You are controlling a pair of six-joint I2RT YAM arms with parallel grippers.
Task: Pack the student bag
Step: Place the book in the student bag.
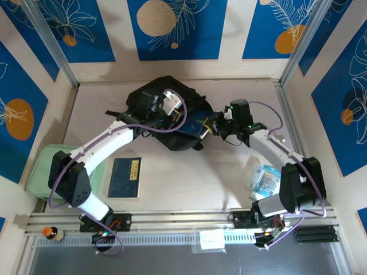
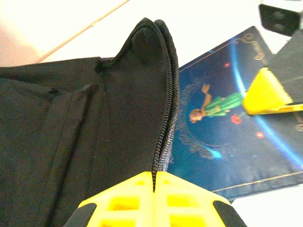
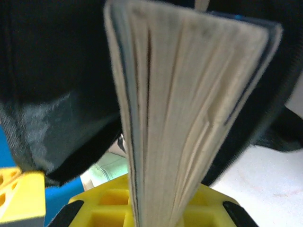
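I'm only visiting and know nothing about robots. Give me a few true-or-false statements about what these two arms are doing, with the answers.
1. The left gripper pinches the student bag by its zip edge. True.
2. The right gripper is empty. False: it is shut on a blue book, page edges facing its camera.
3. A second book lies flat on the table. True.
4. The mint-green case is inside the bag. False: it sits at the table's left edge.
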